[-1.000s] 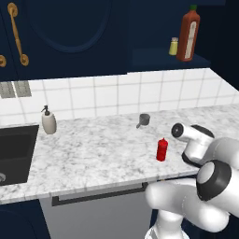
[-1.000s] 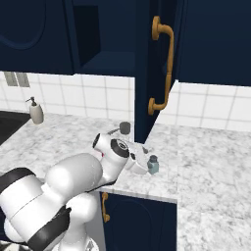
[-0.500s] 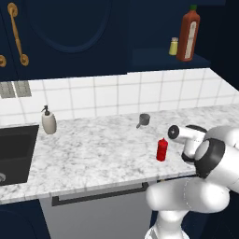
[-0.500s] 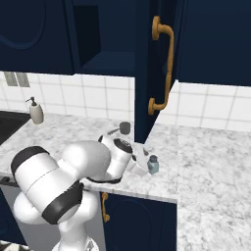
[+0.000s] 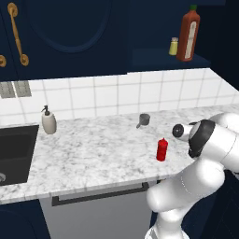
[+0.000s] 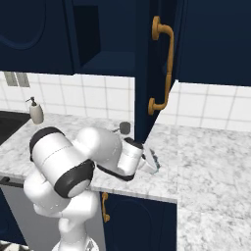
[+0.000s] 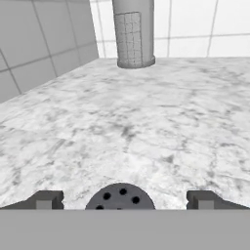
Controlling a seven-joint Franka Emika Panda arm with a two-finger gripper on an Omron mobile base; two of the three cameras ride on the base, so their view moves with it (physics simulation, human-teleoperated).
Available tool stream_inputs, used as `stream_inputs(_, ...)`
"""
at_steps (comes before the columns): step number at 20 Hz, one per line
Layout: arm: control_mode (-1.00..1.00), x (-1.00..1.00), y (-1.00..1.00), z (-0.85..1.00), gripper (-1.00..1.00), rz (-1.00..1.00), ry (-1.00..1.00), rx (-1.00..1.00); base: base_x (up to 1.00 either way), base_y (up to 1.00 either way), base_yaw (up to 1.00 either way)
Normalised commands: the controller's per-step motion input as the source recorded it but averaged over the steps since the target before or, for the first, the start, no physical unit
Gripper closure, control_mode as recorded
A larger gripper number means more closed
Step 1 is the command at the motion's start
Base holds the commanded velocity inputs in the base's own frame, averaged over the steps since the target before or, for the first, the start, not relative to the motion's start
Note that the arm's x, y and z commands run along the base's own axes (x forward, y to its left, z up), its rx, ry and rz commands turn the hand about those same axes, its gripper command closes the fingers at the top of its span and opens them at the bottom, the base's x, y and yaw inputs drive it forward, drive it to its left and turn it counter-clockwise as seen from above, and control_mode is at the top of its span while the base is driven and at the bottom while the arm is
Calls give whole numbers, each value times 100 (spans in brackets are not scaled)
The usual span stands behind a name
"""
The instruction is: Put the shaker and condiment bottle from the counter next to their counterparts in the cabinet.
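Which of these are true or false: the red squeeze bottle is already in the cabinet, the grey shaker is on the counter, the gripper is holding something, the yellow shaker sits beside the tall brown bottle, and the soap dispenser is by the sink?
1. The red squeeze bottle is in the cabinet. False: it stands on the counter.
2. The grey shaker is on the counter. True.
3. The gripper holds something. False: its fingers stand wide apart with the shaker's top between them, not yet gripped.
4. The yellow shaker sits beside the tall brown bottle. True.
5. The soap dispenser is by the sink. True.
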Motion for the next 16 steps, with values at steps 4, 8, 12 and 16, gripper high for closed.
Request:
stream_inputs(4,-100,25,-4,-26,100,0,-5,0,0,0,0)
stream_inputs(8,-100,0,0,-11,100,0,2,0,0,0,0)
stream_inputs(12,-100,0,0,-5,100,0,5,0,0,0,0)
stream_inputs(16,-100,0,1,-2,100,0,1,0,0,0,0)
